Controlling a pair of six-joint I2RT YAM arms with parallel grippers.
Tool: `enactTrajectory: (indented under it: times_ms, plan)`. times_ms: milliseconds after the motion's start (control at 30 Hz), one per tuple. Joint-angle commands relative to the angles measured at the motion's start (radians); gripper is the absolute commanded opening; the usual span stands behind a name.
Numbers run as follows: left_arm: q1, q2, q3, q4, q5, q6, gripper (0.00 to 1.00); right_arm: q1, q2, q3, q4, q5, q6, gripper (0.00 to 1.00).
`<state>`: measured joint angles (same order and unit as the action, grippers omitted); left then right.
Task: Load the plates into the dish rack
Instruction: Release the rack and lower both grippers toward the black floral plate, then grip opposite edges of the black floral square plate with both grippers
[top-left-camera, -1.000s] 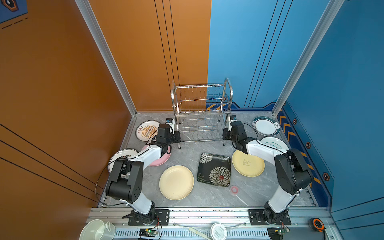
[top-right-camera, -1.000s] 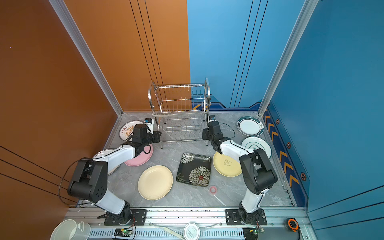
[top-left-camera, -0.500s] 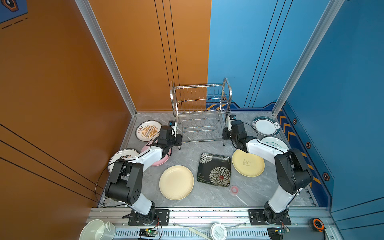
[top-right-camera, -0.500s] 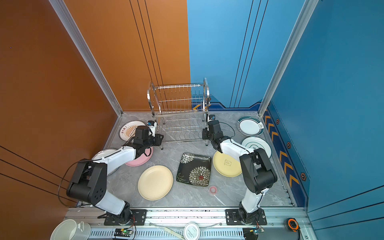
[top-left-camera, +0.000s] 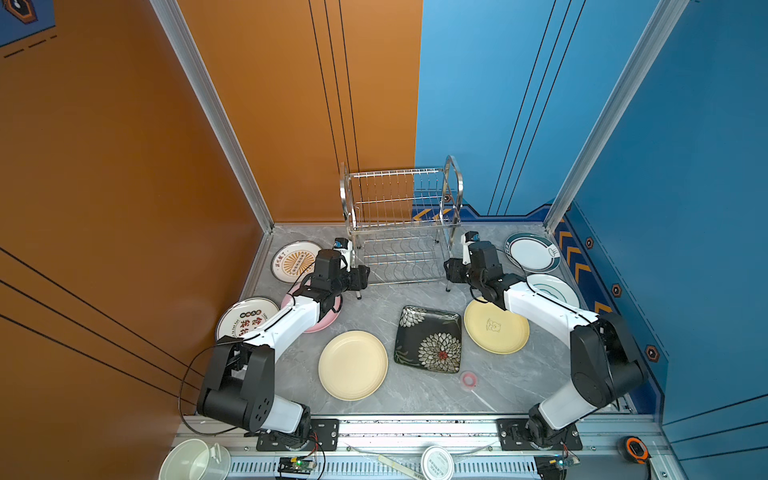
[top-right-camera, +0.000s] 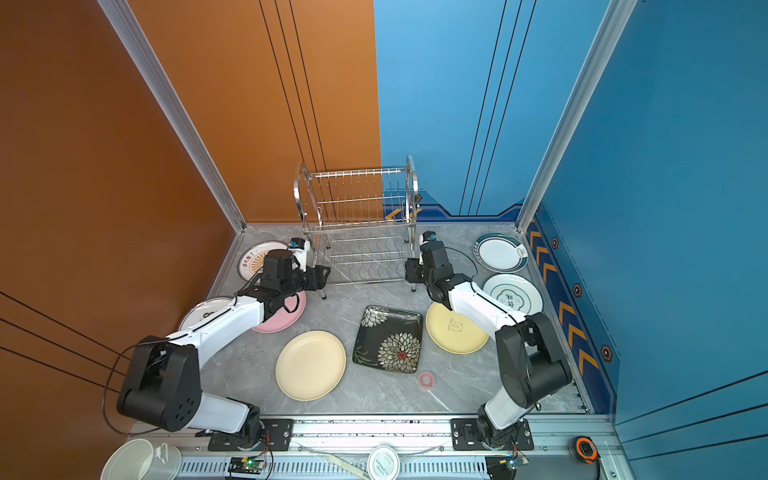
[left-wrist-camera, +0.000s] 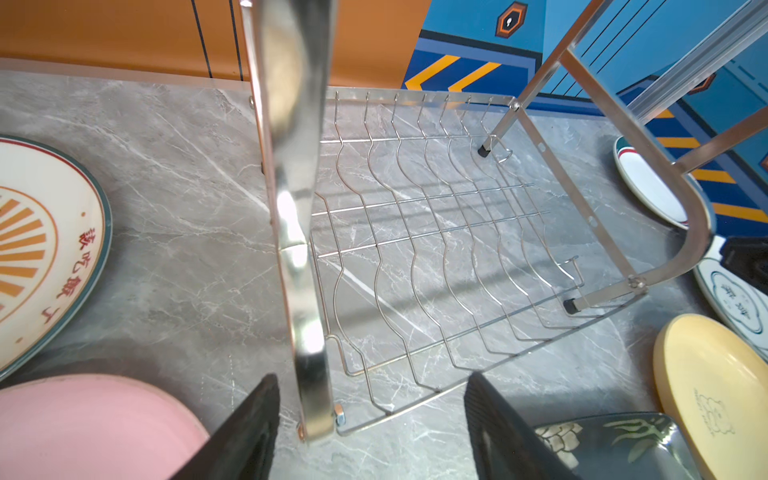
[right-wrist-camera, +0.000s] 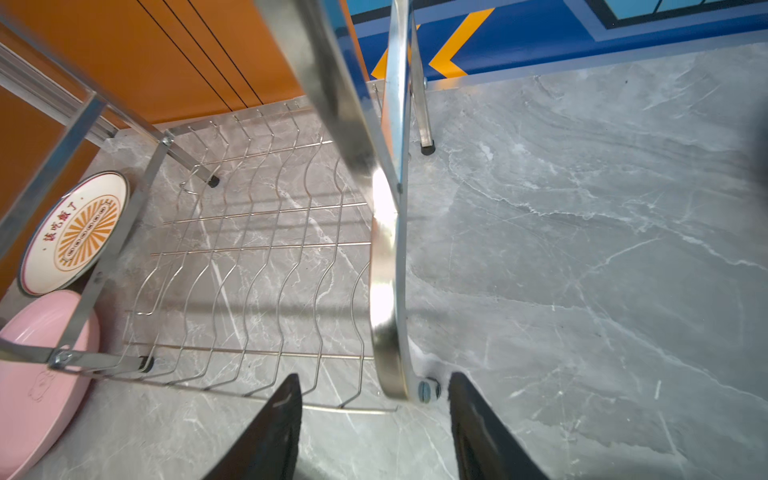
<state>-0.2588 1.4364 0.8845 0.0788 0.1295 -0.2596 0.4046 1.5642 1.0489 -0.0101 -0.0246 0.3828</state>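
Left wrist: rack leg (left-wrist-camera: 300, 249) between tool (left-wrist-camera: 370, 378) fingers

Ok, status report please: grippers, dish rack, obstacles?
Open: left gripper, right gripper, each straddling a dish rack front leg. Rack unloaded; eight plates flat on tabletop. Nothing blocking.

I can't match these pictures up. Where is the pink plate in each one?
Top view: pink plate, left of centre, partly under the left arm.
Top view: pink plate, same spot, under that arm.
Left wrist: close up, beside the sunburst plate.
Right wrist: beyond the rack, beside the sunburst plate.
Shared landmark: the rack, next to it everywhere.
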Motion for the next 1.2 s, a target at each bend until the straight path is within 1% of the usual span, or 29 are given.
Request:
enactTrajectory:
  times_ms: [0,167,333,433,500,600,733,833,933,1033,1167]
  plan:
    - [-0.018,-0.042,-0.006,-0.079,-0.02,-0.042,0.75,-0.006,-0.077,-0.043,-0.132,-0.042,0.041,0.62]
    - [-0.057,-0.131,-0.02,-0.215,-0.058,-0.071,0.8,-0.007,-0.188,-0.121,-0.258,-0.13,0.099,0.63]
    - [-0.122,-0.222,-0.03,-0.389,-0.077,-0.113,0.82,0.001,-0.311,-0.248,-0.321,-0.188,0.179,0.64]
    - [-0.165,-0.254,-0.037,-0.45,-0.072,-0.146,0.82,0.022,-0.36,-0.314,-0.338,-0.199,0.221,0.65]
    - [-0.182,-0.257,-0.047,-0.459,-0.039,-0.188,0.84,0.045,-0.385,-0.356,-0.339,-0.2,0.251,0.65]
    - [-0.213,-0.229,-0.051,-0.459,-0.003,-0.23,0.85,0.087,-0.403,-0.398,-0.334,-0.195,0.289,0.67]
    - [-0.27,-0.144,-0.022,-0.458,0.036,-0.237,0.85,0.127,-0.395,-0.435,-0.309,-0.194,0.331,0.71]
    - [-0.291,-0.056,0.012,-0.458,0.088,-0.255,0.85,0.136,-0.36,-0.456,-0.27,-0.2,0.353,0.72]
    - [-0.311,0.014,0.043,-0.456,0.114,-0.262,0.85,0.147,-0.316,-0.453,-0.236,-0.203,0.357,0.72]
    - [-0.324,0.058,0.06,-0.447,0.135,-0.261,0.85,0.158,-0.27,-0.442,-0.21,-0.21,0.36,0.74]
    - [-0.328,0.099,0.069,-0.442,0.154,-0.26,0.85,0.17,-0.211,-0.426,-0.183,-0.215,0.366,0.79]
